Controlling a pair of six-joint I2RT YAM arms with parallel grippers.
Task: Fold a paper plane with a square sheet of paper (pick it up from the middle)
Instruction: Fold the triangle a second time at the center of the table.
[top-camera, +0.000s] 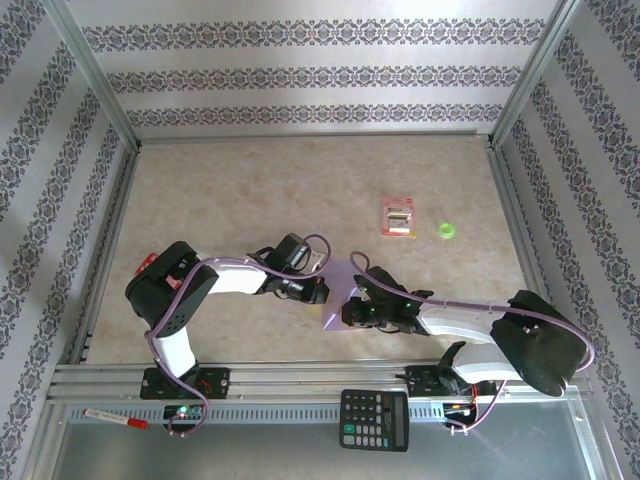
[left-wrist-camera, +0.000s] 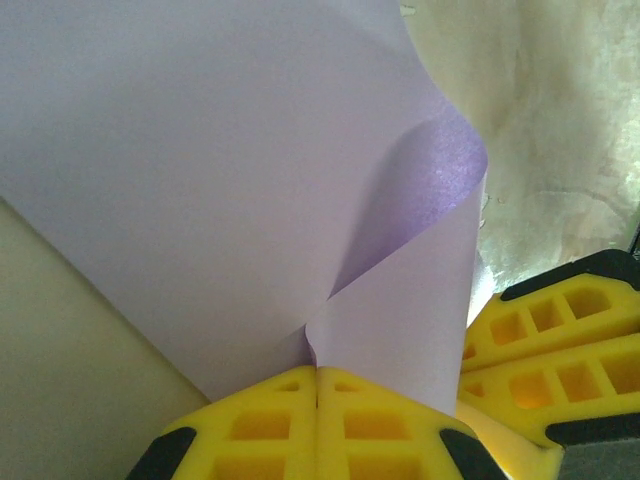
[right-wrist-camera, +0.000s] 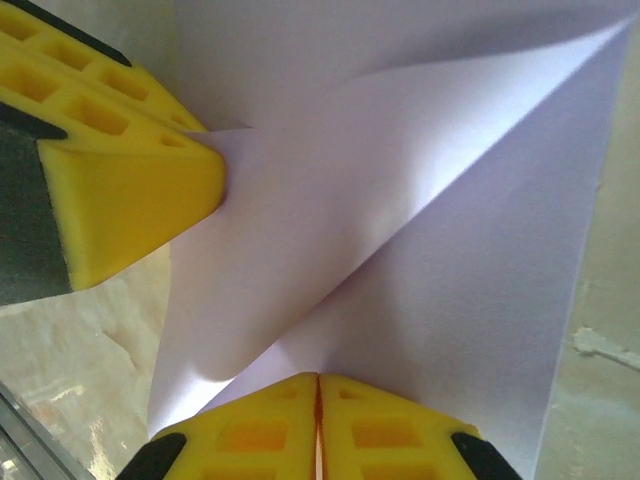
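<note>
The paper (top-camera: 335, 300), creased and curling, sits between the two arms, at 6 o'clock from the middle of the worktop (top-camera: 250, 200). The left end effector (left-wrist-camera: 317, 375) is clamped on one edge, its yellow fingers pressed together with the sheet between them. The right end effector (right-wrist-camera: 318, 385) rests its closed fingers on the sheet. A packet (top-camera: 400, 215) lies at 2 o'clock from the paper, with a green ring (top-camera: 446, 231) near the packet's 3 o'clock.

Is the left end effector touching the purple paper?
Touching. In the left wrist view, the left end effector is pinched shut on the paper, which comes out from between its yellow fingers.
</note>
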